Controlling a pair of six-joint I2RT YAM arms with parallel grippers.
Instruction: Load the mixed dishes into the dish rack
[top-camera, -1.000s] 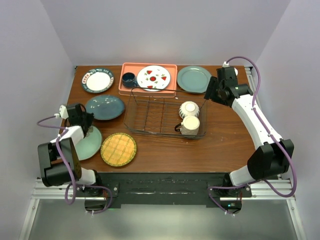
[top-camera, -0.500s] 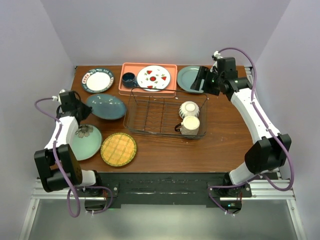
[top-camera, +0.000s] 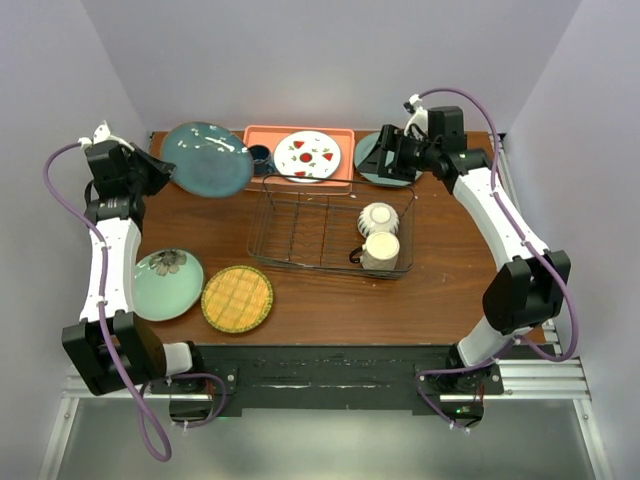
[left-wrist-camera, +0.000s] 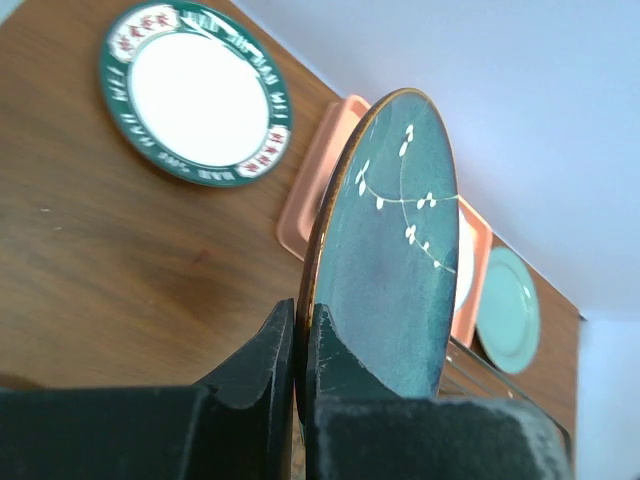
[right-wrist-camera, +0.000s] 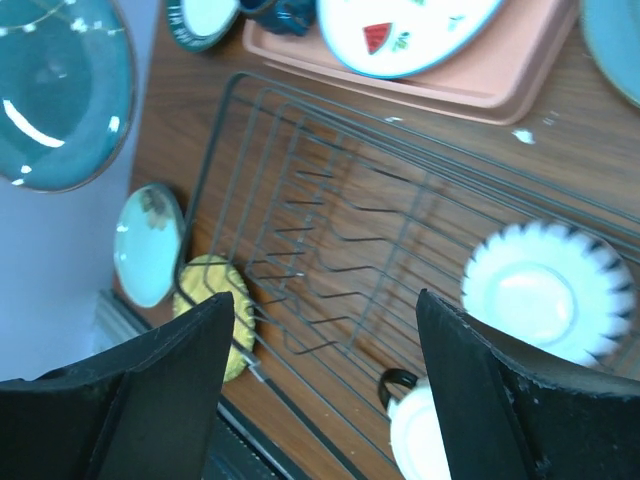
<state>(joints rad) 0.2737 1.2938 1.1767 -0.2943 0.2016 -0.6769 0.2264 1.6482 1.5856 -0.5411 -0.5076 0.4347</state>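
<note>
From above, the left end effector (top-camera: 160, 172) holds the dark teal plate (top-camera: 207, 158) lifted and tilted over the far left corner of the counter (top-camera: 440, 290). Its wrist camera shows the fingers (left-wrist-camera: 262, 355) pinching the rim. It also shows the green-rimmed plate (left-wrist-camera: 195, 95) lying flat beyond, which the overhead view hides. The right end effector (right-wrist-camera: 325, 300) is spread wide and empty above the dish rack (right-wrist-camera: 300, 200), where the ribbed bowl (right-wrist-camera: 545, 290) sits. Overhead it seems to hover by the rack's far right corner. The counter is brown wood, with pale walls (top-camera: 330, 60) on three sides.
</note>
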